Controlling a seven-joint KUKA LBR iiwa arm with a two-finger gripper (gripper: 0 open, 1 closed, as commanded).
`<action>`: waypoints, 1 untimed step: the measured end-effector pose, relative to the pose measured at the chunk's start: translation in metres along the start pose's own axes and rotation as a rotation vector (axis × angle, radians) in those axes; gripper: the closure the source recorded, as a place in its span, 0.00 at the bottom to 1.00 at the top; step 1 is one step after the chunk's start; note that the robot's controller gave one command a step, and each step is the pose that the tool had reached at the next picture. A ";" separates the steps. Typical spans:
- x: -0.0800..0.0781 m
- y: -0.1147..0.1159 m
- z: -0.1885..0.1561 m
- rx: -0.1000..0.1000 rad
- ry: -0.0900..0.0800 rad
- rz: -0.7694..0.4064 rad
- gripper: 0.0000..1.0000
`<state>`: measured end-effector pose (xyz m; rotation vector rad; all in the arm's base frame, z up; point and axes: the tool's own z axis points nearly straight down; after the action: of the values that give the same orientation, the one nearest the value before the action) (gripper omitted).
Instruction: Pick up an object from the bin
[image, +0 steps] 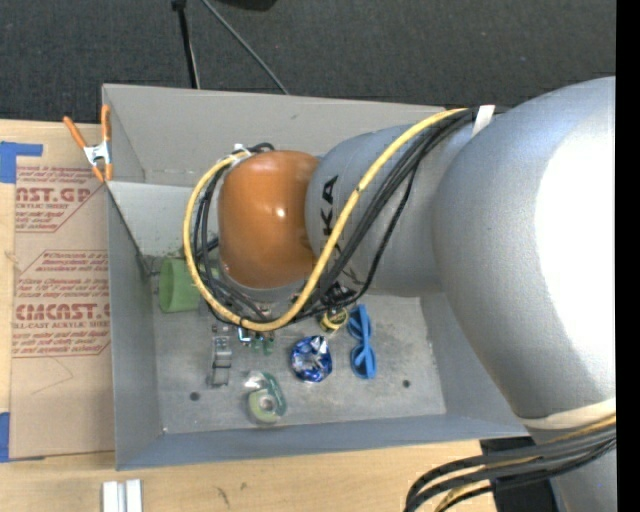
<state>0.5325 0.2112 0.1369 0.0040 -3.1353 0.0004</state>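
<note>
Arm (420, 220): is reaching in from the right, its orange cover (262, 225) hanging over the bin's (135, 340) left-middle floor.
Jaws: are sitting hidden beneath the cover; whether apart or together cannot be told.
Nearest things: green block (178, 285) is lying just left of the cover; blue crumpled wrapper (311, 358) and pale tape roll (265, 398) are lying toward the front wall.

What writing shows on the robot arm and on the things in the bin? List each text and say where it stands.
"KA": black letters on the grey arm, beside its orange cover; cables hide the rest of the word.
Green block, blue glasses-shaped thing, blue-and-white crumpled thing: no text can be read on them.
</note>
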 end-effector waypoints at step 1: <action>0.001 -0.076 0.068 0.001 -0.003 -0.161 0.00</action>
<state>0.5313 0.1355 0.0687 0.2568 -3.1275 0.0018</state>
